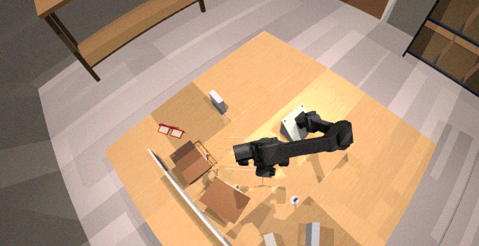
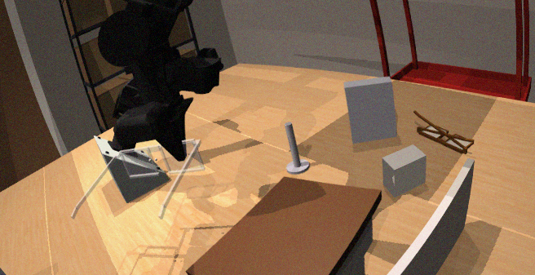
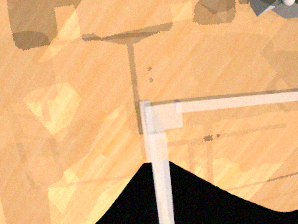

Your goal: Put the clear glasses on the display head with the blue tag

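Observation:
The clear glasses (image 1: 242,137) (image 2: 179,180) (image 3: 225,102) hang in the air above the table, both temples stretched toward the side with the heads. My gripper (image 2: 181,158) (image 3: 156,171) is shut on the front frame of the clear glasses; in the top view the arm hides its fingertips. One brown-topped head (image 1: 224,200) (image 2: 285,222) stands ahead of the temple ends, with a small pale bump on its front. The other brown-topped head (image 1: 191,162) stands beside it and carries orange-framed glasses (image 1: 207,152). No blue tag shows, so I cannot tell which head has it.
A white board (image 1: 190,199) (image 2: 442,214) stands behind the heads. Red glasses (image 1: 170,126) and brown glasses (image 2: 443,141) lie on the table. A round-based post (image 1: 294,200) (image 2: 293,146), grey blocks (image 1: 313,234) (image 2: 370,109) (image 2: 404,173) and a sloped stand (image 1: 292,122) (image 2: 130,185) also stand there.

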### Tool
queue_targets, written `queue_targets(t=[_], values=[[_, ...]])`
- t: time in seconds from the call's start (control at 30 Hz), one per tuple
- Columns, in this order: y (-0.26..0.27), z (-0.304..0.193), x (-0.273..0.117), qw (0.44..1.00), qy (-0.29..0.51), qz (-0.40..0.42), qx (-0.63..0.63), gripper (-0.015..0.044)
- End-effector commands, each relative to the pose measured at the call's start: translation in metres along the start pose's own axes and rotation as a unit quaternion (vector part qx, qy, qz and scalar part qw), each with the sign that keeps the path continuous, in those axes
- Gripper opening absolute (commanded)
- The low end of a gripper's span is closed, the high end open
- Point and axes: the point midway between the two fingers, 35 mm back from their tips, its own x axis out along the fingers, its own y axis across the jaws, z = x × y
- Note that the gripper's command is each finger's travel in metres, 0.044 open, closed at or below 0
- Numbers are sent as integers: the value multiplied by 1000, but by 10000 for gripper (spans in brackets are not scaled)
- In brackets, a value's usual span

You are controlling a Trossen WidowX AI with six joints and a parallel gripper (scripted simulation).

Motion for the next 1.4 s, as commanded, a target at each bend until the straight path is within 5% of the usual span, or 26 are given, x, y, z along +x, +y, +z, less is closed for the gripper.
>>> queue_targets(t=[0.0,1.0,1.37], values=[[1,-10,1,998,2,1,-68,0],[7,-55,3,870,-5,5,-493,0],[7,-54,13,865,-11,1,-501,0]])
